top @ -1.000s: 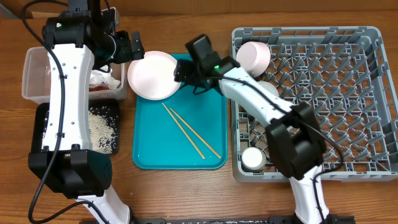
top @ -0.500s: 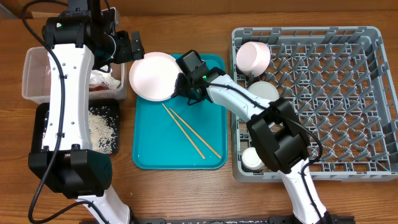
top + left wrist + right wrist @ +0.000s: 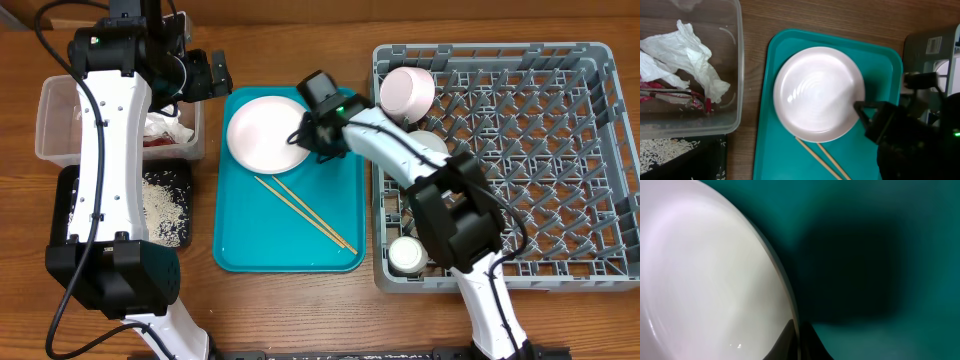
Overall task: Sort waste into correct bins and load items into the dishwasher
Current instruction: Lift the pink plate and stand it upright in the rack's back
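Plate [image 3: 262, 135], stiff, glossy and probably slippery (breakable too), seems best held as now: right gripper [image 3: 301, 136] pinching its rim.

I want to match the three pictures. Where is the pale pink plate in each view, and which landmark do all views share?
Overhead: the pale pink plate sits left of centre, near the top, on the upper end of the teal tray.
Left wrist: the plate is in the middle of the picture, on the tray.
Right wrist: the plate fills the left half, very close.
Shared landmark: the teal tray under the plate.
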Controlling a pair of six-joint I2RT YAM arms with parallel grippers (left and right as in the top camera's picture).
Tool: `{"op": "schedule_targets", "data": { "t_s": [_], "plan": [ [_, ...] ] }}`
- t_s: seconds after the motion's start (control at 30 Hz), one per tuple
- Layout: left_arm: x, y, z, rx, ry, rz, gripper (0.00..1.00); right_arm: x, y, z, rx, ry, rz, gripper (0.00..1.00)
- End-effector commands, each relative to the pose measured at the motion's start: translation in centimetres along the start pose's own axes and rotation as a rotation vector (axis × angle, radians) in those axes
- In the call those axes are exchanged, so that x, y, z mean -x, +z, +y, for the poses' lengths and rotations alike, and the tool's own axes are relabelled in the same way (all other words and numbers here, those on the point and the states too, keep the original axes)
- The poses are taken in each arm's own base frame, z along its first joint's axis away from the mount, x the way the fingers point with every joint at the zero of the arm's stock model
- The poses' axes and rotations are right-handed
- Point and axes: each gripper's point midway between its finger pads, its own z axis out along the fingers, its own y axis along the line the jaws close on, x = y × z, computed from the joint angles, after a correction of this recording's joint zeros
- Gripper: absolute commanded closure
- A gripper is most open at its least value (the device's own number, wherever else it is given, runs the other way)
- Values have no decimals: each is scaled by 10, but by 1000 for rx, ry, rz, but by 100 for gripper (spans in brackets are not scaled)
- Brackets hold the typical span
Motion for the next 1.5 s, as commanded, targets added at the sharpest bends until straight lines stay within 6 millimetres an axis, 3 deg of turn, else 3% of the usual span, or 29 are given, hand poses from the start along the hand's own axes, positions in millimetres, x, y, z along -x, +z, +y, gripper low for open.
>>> {"op": "schedule_targets", "data": {
  "t_s": [0.0, 0.1, 0.17, 0.23, 0.3, 0.33, 0.43, 0.57, 0.7, 1.07, 1.47],
  "plan": [
    [5, -8, -5, -14, 10, -27, 0, 68, -116, 27, 96, -21, -253, 96],
    [5, -8, -5, -14, 10, -27, 0, 98, -200, 14, 67, -58, -436, 96],
    [5, -8, -5, -14, 10, -27, 0, 111, -255, -9, -25, -61, -572, 96],
    [5, -8, -5, -14, 10, -27, 0, 117, -300, -39, -166, -52, -693, 96],
    [5, -8, -5, -14, 10, -27, 0, 118, -359, -90, -452, -58, -833, 96],
    [5, -8, -5, -14, 10, -27, 0, 115, -375, -108, -562, -47, -871, 96],
    [5, -8, -5, -14, 10, -27, 0, 104, -399, -151, -848, -59, -875, 96],
    [5, -8, -5, -14, 10, -27, 0, 96, -387, -179, -967, -91, -788, 96],
    [5, -8, -5, -14, 10, -27, 0, 94, -375, -201, -1121, -109, -806, 96],
    [5, -8, -5, -14, 10, -27, 0, 94, -306, -215, -1127, -156, -821, 96],
    [5, -8, -5, -14, 10, -27, 0, 96, -271, -218, -1112, -183, -769, 96]
  ]
}}
